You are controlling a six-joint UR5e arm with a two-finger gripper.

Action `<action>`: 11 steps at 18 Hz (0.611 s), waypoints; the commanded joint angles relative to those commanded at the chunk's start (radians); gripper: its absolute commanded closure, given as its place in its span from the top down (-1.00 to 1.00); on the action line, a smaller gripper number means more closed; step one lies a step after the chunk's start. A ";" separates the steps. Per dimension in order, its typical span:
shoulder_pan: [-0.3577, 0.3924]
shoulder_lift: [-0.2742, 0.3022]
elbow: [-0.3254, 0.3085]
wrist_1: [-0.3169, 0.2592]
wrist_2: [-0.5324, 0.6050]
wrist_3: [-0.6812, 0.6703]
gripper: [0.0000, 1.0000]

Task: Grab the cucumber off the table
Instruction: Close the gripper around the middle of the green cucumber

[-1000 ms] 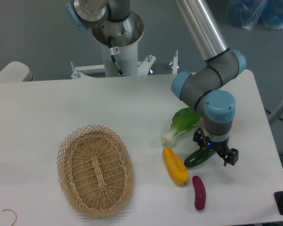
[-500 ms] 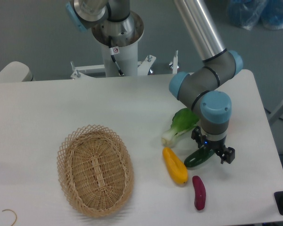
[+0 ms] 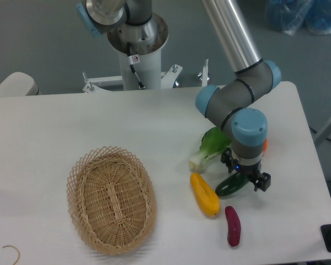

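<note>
The dark green cucumber (image 3: 227, 187) lies on the white table (image 3: 71, 127) at the right, between the bok choy and the purple sweet potato. Its right end is hidden under my gripper (image 3: 246, 171). The gripper points straight down over that end. Its two black fingertips (image 3: 263, 181) stand apart on either side of the cucumber, so it is open. The cucumber rests on the table.
A bok choy (image 3: 211, 146) lies just behind the cucumber. A yellow vegetable (image 3: 204, 194) and a purple sweet potato (image 3: 232, 225) lie to its front left. A wicker basket (image 3: 111, 197) sits at the left. The robot base (image 3: 138, 52) stands at the back.
The gripper and wrist have shifted a little to the left over the cucumber's right end. The cucumber has not moved.
</note>
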 joint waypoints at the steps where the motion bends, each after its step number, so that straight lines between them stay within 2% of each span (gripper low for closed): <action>1: 0.000 0.000 0.003 0.000 0.002 0.006 -0.59; 3: 0.002 0.000 0.003 -0.002 0.003 0.024 -0.73; 8: 0.003 0.005 0.014 -0.005 0.003 0.051 -0.74; 11: 0.006 0.012 0.044 -0.018 0.003 0.070 -0.74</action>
